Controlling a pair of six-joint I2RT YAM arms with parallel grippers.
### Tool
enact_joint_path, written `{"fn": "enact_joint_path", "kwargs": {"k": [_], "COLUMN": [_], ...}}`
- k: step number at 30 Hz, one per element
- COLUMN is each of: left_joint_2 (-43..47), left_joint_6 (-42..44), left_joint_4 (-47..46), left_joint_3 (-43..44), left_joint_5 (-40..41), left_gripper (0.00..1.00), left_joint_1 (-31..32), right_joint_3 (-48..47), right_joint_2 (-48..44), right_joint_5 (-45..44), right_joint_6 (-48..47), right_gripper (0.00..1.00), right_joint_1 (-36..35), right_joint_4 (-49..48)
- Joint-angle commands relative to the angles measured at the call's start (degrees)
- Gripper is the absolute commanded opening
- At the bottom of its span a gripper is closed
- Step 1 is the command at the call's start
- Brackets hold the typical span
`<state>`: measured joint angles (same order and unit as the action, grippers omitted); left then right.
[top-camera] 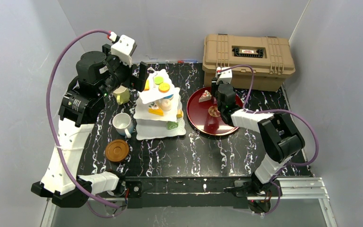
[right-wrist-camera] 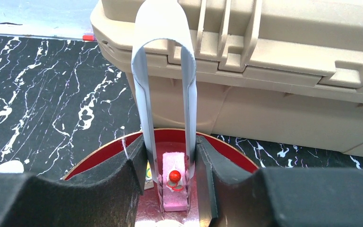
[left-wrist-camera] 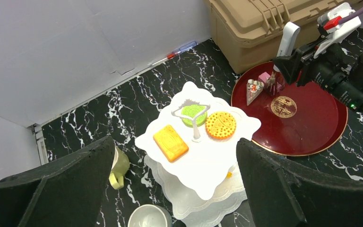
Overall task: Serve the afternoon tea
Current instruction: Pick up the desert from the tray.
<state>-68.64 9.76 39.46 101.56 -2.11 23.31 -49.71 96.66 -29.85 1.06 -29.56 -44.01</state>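
Looking down from above, the left gripper (top-camera: 131, 78) hangs spread wide over the white three-tier scalloped cake stand (top-camera: 146, 130). The stand sits mid-table with a white mug (top-camera: 122, 124), a pale yellow-green mug (top-camera: 121, 94) and a round brown coaster (top-camera: 116, 150) to its left. The right gripper (top-camera: 220, 90) reaches over the round dark-red lacquered tray (top-camera: 208, 125), which lies just in front of the tan ribbed plastic case (top-camera: 248, 59).

From the left wrist, the stand's top tier carries a yellow rectangular biscuit (left-wrist-camera: 170, 143), a green round pastry (left-wrist-camera: 193, 115) and an orange round tart (left-wrist-camera: 220, 124). The left fingers stand well apart and hold nothing.

From the right wrist, the gripper's pads are clamped on pale grey U-shaped tongs (right-wrist-camera: 163, 56). The tong blades straddle a pink square toy pastry (right-wrist-camera: 175, 182) topped with a red cherry, lying on the tray. Whether the blades already press its sides I cannot tell.

The pastry is probably light and fairly stiff, so weight is no worry. The smooth blades, though, could let it slip or twist. It is best taken low on its two flat flanks, beneath the cherry, with a gentle squeeze.
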Motion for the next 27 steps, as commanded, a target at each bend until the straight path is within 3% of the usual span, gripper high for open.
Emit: {"fn": "enact_joint_path", "kwargs": {"k": [1,17,27], "left_joint_2": [0.9,1.0,1.4], "left_joint_6": [-0.5,-1.0,-1.2], "left_joint_4": [0.1,-0.7,-1.1], "left_joint_3": [0.6,0.1,-0.3], "left_joint_5": [-0.7,0.0,0.2], "left_gripper": [0.99,0.99,0.99], "left_joint_1": [-0.3,-0.4,-0.4], "right_joint_3": [-0.4,2.6,6.8], "right_joint_2": [-3.6,-9.4,-23.8], "right_joint_5": [-0.3,1.9,5.0], "right_joint_6": [-0.9,-2.9,-0.3], "right_gripper": [0.01,0.01,0.01], "right_joint_1": [0.5,0.4,-2.3], "right_joint_4": [-4.5,-3.6,6.7]}}
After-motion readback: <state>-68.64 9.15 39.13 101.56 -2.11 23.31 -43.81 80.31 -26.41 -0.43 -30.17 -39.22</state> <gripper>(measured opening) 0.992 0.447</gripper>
